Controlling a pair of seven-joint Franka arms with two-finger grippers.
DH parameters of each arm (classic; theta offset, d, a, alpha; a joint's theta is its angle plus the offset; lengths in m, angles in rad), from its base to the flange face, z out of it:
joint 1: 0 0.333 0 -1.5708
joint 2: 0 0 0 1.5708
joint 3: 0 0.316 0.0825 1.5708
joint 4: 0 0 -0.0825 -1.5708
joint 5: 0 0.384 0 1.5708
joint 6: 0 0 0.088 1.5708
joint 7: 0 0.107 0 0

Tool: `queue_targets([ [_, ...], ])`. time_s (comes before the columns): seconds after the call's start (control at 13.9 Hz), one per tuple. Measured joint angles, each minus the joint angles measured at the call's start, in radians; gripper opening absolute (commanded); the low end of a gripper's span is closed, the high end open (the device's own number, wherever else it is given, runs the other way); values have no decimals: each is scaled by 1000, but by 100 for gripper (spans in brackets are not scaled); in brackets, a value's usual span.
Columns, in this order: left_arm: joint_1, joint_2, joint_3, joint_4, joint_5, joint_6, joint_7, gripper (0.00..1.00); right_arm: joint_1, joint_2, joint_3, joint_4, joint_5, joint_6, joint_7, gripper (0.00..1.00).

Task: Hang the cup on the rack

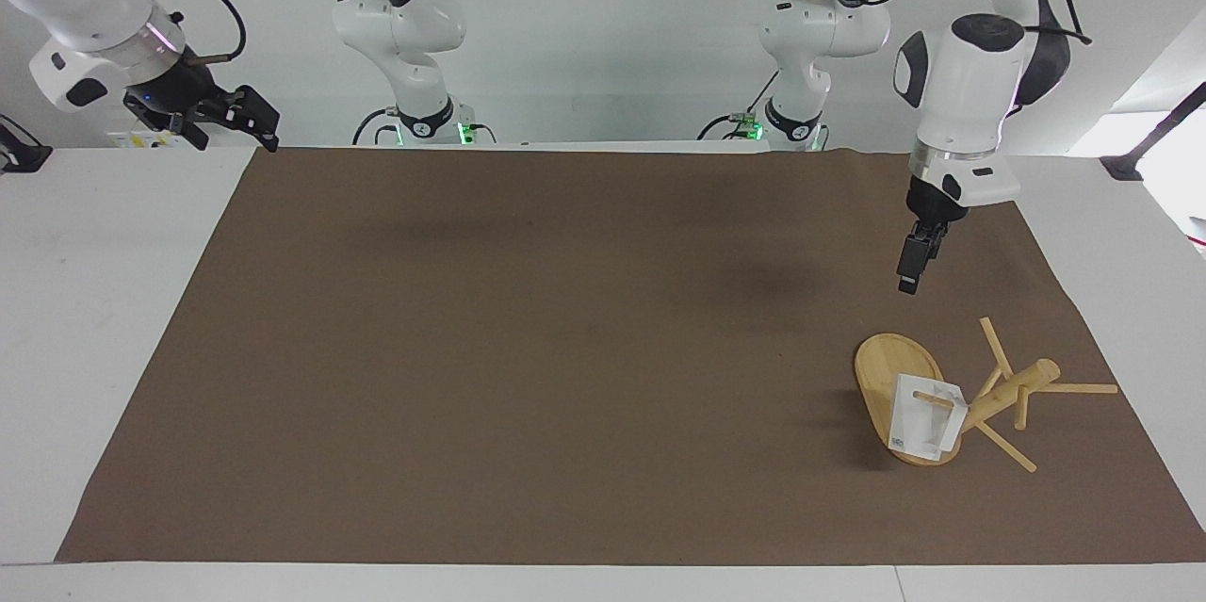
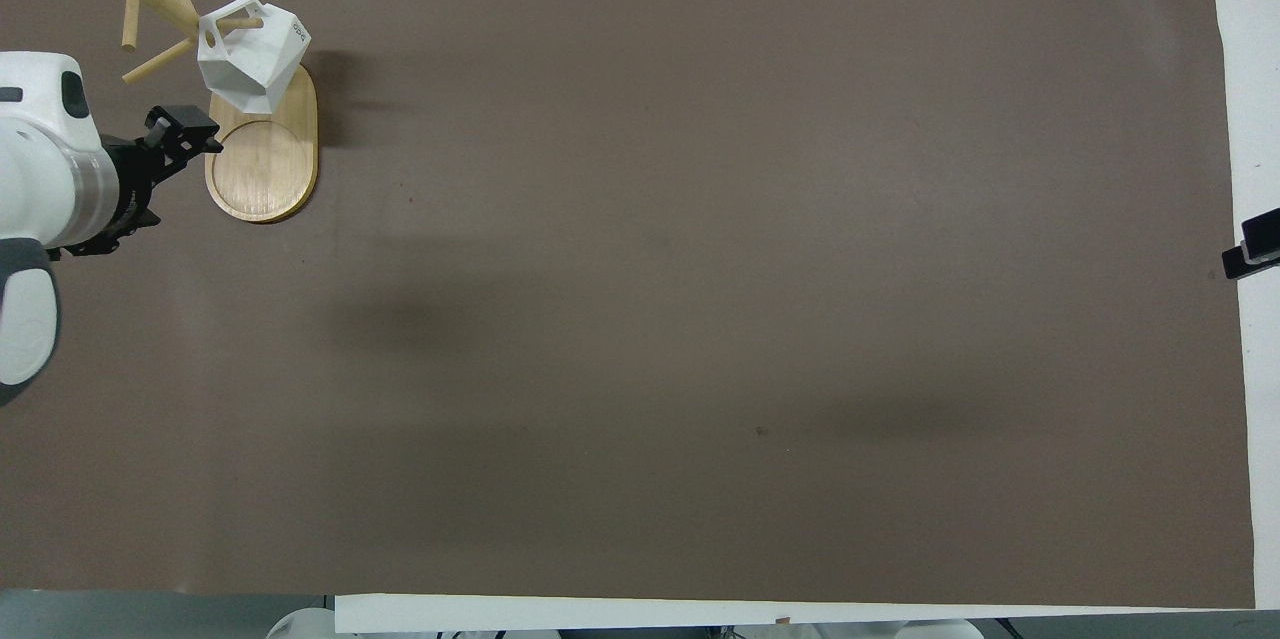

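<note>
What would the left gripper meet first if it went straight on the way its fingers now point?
Probably the brown mat, just short of the rack's oval base. The left gripper points steeply down with nothing beneath it; depth is uncertain, so it might reach the base edge instead.

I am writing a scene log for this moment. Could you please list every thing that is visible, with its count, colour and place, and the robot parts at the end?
cup: one, white, hanging by its handle on a peg of the rack, over the rack's base.
rack: one, light bamboo, at the left arm's end of the table.
mat: one, brown, covering most of the table.
table: one, white, under the mat.
left gripper: one, black, raised over the mat, holding nothing.
right gripper: one, black, waiting off the mat at the right arm's end.
</note>
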Motion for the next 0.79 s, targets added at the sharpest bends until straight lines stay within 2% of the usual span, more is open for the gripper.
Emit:
queue_targets([
  [0.22,66,20,15,200,-65,-313,319,99,-4,0,0,0,0,-1,0,100],
  [0.43,89,93,20,414,-66,-598,615,99,-4,0,1,0,0,3,0,100],
  [0.57,89,143,21,504,-66,-675,731,100,-4,0,0,0,0,3,0,100],
  [0.79,88,183,20,542,-54,-683,775,100,-7,0,0,-2,0,9,0,100],
])
